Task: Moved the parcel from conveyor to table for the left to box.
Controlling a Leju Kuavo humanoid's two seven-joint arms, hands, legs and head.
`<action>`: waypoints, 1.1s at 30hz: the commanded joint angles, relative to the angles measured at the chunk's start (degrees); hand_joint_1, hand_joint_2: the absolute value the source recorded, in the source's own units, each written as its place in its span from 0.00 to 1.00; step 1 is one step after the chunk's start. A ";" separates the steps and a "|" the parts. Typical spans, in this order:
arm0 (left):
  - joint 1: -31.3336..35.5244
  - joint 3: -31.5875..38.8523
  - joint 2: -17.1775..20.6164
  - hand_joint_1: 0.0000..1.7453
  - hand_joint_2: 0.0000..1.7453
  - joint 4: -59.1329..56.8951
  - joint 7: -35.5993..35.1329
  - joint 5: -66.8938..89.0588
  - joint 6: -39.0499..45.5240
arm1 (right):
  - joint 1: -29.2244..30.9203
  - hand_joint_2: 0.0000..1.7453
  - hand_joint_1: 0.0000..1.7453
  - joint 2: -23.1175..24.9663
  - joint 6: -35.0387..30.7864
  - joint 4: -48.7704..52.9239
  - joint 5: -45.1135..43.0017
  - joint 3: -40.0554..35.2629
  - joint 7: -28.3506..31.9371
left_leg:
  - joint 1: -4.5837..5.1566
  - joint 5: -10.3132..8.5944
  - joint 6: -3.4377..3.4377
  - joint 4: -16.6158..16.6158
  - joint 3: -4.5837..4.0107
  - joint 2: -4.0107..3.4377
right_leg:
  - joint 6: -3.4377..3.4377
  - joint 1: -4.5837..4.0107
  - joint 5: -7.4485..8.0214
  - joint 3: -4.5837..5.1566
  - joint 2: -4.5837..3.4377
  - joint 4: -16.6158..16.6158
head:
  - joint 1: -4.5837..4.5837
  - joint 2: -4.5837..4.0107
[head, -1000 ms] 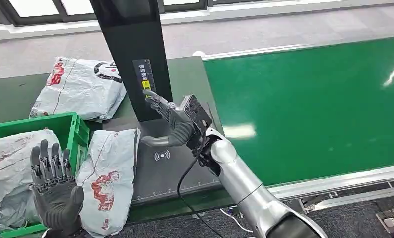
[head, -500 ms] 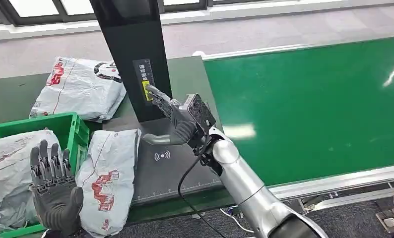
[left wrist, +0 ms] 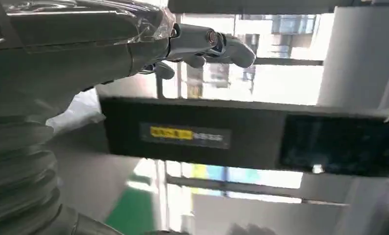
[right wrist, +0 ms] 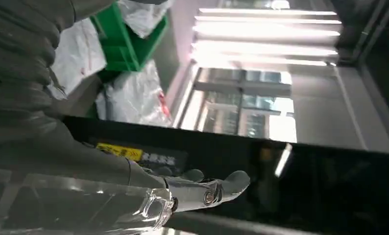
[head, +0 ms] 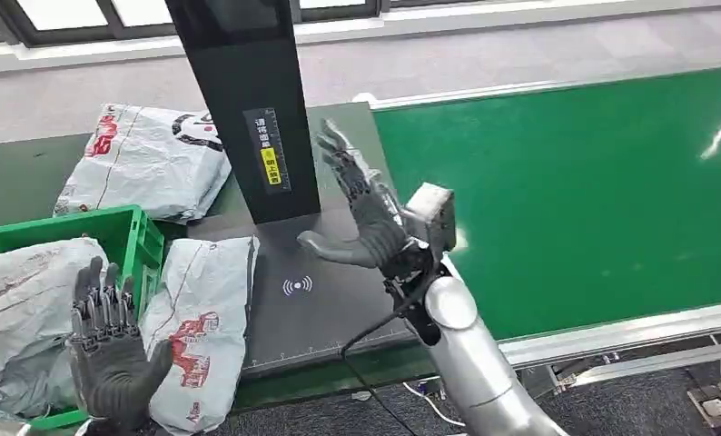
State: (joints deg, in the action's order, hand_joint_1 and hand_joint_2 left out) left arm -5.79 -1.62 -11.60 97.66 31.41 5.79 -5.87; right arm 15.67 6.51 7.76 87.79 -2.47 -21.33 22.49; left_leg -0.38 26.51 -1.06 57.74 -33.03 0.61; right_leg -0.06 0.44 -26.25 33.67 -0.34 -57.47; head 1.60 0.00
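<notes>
Right hand [head: 361,211] raised above dark scanner mat [head: 316,304], fingers spread, palm facing black upright scanner column [head: 248,109], grasping nothing. Left hand [head: 112,359] upright at lower left, fingers apart, empty, in front of green plastic crate [head: 125,232]. Grey plastic-wrapped parcel with red print [head: 202,327] lies on table between crate and mat, touching crate side. Second grey parcel [head: 16,309] inside crate. Third grey parcel [head: 148,159] on table behind crate. Green conveyor belt [head: 575,191] at right.

A grey floor [head: 520,54] runs back to a row of windows [head: 57,14] (bright with daylight), and a dark table [head: 12,177] stands on the left.
</notes>
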 commanded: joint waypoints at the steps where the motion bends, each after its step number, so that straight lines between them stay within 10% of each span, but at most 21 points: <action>1: 46.23 -26.74 25.55 0.00 1.00 -54.65 -24.84 80.35 8.46 | -17.04 1.00 0.00 0.25 4.38 16.01 -3.94 15.09 2.66 | -0.01 -0.50 -0.07 -0.21 -0.18 1.70 | -0.08 -0.01 -0.13 -0.27 1.78 0.12 | 0.00 0.00; 4: 50.17 -28.11 26.19 0.00 1.00 -59.02 -22.99 80.94 8.23 | -17.91 1.00 0.00 -0.10 4.67 15.14 -4.14 14.81 3.10 | 0.05 -0.77 0.03 -0.25 -0.14 1.96 | -0.01 -0.01 -0.05 -0.19 2.06 0.24 | -0.07 0.00; 9: 46.87 -28.89 28.81 0.00 1.00 -52.33 -23.89 80.37 5.54 | -17.35 1.00 0.00 -0.64 3.60 14.05 -4.50 13.35 3.65 | -0.07 -0.38 -0.35 -0.12 -0.08 -0.65 | -0.40 0.05 0.55 0.40 -0.57 -0.07 | 0.02 0.00; 28: 48.77 -34.37 32.83 0.01 1.00 -51.24 -22.96 78.67 -1.17 | -16.18 1.00 0.00 -2.33 2.10 12.42 -6.33 10.95 3.29 | -0.20 -0.41 -0.40 -0.05 -0.29 -0.81 | -0.41 -0.05 0.60 0.68 -0.68 -0.17 | 0.00 0.00; 29: 49.09 -34.85 32.88 0.30 1.00 -51.44 -22.76 78.63 -1.36 | -16.21 1.00 0.00 -2.37 2.09 12.41 -6.39 10.93 3.33 | -0.20 -0.44 -0.38 -0.10 -0.26 -0.78 | -0.41 -0.05 0.61 0.65 -0.64 -0.14 | 0.00 0.00; 30: 49.37 -34.99 32.80 1.00 1.00 -51.60 -22.20 77.96 -1.83 | -16.32 1.00 0.00 -2.38 1.99 12.44 -6.45 10.98 3.38 | -0.22 -0.44 -0.40 -0.09 -0.27 -0.78 | -0.41 -0.06 0.61 0.65 -0.64 -0.15 | 0.00 0.00; 33: 50.35 -35.15 32.43 1.00 1.00 -51.65 -18.58 73.08 -4.64 | -16.74 1.00 0.00 -2.44 1.25 13.02 -6.61 11.12 3.41 | -0.25 -0.48 -0.42 -0.10 -0.28 -0.71 | -0.40 -0.09 0.62 0.63 -0.57 -0.13 | 0.00 0.00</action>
State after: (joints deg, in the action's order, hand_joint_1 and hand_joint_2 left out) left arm 39.81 -30.20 20.09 50.84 8.91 84.04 -6.77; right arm -1.79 5.97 10.03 102.01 -8.70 -11.26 25.90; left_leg -0.58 26.08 -1.57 57.68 -33.32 -0.27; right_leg -0.50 0.41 -25.65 34.41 -1.16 -57.72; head 1.60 0.00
